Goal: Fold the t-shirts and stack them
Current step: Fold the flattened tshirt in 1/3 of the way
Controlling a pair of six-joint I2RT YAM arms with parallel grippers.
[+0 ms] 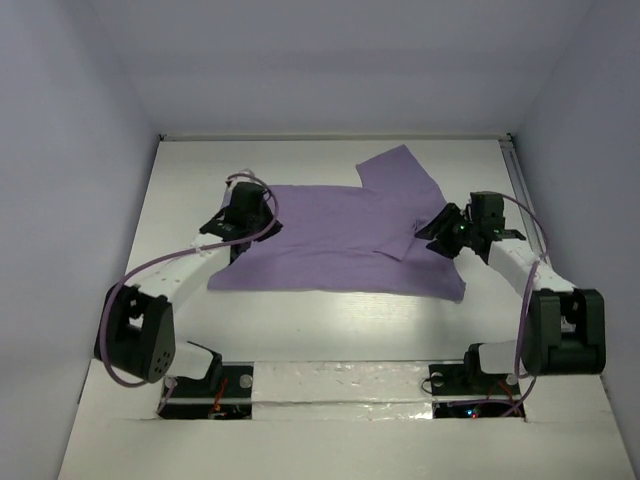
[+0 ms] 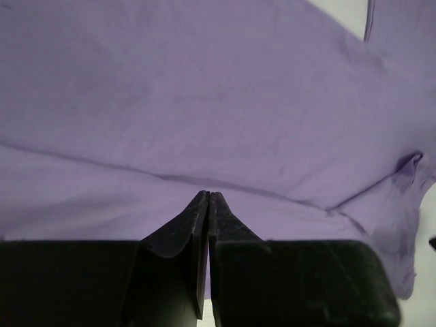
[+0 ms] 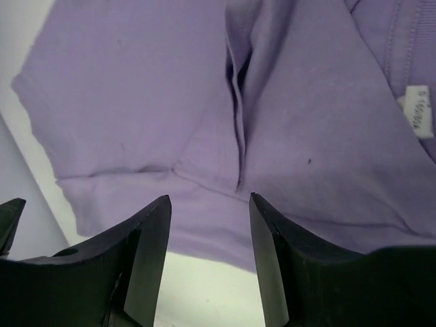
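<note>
The lavender t-shirt (image 1: 340, 240) lies spread flat on the white table (image 1: 330, 320), with one sleeve (image 1: 400, 170) sticking out at the back and a folded flap (image 1: 405, 243) near its right side. My left gripper (image 1: 243, 222) is at the shirt's left edge. In the left wrist view its jaws (image 2: 208, 195) are pressed together over the cloth (image 2: 204, 102), and no cloth shows between them. My right gripper (image 1: 443, 235) is at the shirt's right side. In the right wrist view it is open (image 3: 210, 197) just above the shirt's edge (image 3: 204, 225), with nothing between the fingers.
White walls enclose the table on the left, back and right. A rail (image 1: 518, 180) runs along the right edge. The shirt's white size label (image 3: 417, 112) shows at the right of the right wrist view. Cloth lies under the right fingertips.
</note>
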